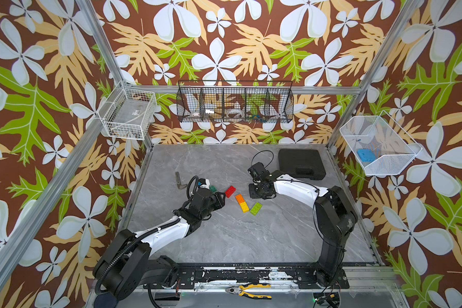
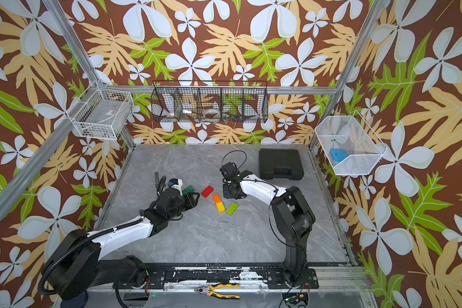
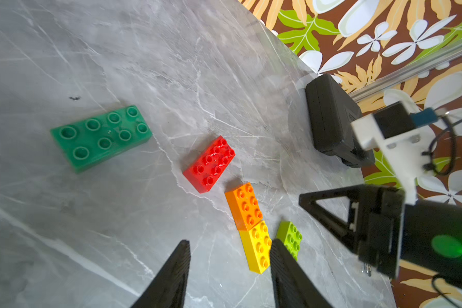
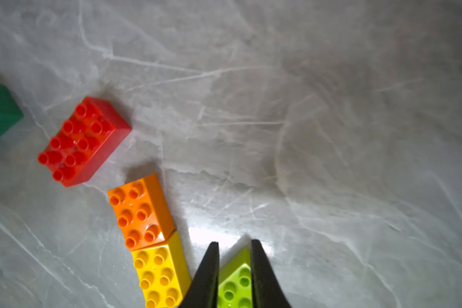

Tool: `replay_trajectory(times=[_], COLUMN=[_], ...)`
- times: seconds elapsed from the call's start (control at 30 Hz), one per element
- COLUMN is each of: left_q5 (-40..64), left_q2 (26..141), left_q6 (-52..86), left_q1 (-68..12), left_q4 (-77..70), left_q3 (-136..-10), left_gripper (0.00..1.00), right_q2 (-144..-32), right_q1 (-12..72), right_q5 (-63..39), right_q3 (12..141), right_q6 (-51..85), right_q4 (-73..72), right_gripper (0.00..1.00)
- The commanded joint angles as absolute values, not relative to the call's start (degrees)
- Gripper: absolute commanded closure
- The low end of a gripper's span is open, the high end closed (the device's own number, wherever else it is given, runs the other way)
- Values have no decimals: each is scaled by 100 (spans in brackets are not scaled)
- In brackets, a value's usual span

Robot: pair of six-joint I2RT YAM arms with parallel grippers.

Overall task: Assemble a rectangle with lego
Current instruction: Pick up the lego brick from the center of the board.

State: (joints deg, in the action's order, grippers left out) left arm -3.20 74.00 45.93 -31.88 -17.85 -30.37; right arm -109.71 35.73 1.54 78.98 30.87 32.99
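Five lego bricks lie loose on the grey table, and no rectangle is built yet. The orange brick [image 1: 239,198] and the yellow brick [image 1: 244,207] touch end to end. The red brick [image 1: 230,191] lies just behind them and the dark green brick [image 1: 213,188] further left. The lime brick [image 1: 255,208] sits to the right of the yellow one. My left gripper [image 1: 220,200] [image 3: 230,242] is open over bare table beside the dark green brick [image 3: 100,137]. My right gripper [image 1: 252,192] [image 4: 234,242] hovers slightly open above the lime brick [image 4: 235,285], holding nothing.
A black plastic case [image 1: 301,163] lies at the back right of the table. An L-shaped metal piece [image 1: 179,181] lies at the left. Pliers [image 1: 251,290] rest on the front rail. Wire baskets hang on the walls, one holding a blue block [image 1: 365,155].
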Motion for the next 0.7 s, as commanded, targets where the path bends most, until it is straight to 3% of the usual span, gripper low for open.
replay_trajectory(times=[0.0,0.67], left_q5=[-413,-465], left_q2=[7456,7496], left_q6=[4513,4518], left_q1=[-3190,-3190], left_q4=[-1874,-1907], left_q3=[-3142,-3112], left_gripper=[49,49], right_q2=[-11138,-11557], right_q1=[3603,3806], right_q5=[47,-250], right_q3=[7954,8067], right_q6=[2885,2848], right_q4=[3359,3253], right_gripper=[79,79])
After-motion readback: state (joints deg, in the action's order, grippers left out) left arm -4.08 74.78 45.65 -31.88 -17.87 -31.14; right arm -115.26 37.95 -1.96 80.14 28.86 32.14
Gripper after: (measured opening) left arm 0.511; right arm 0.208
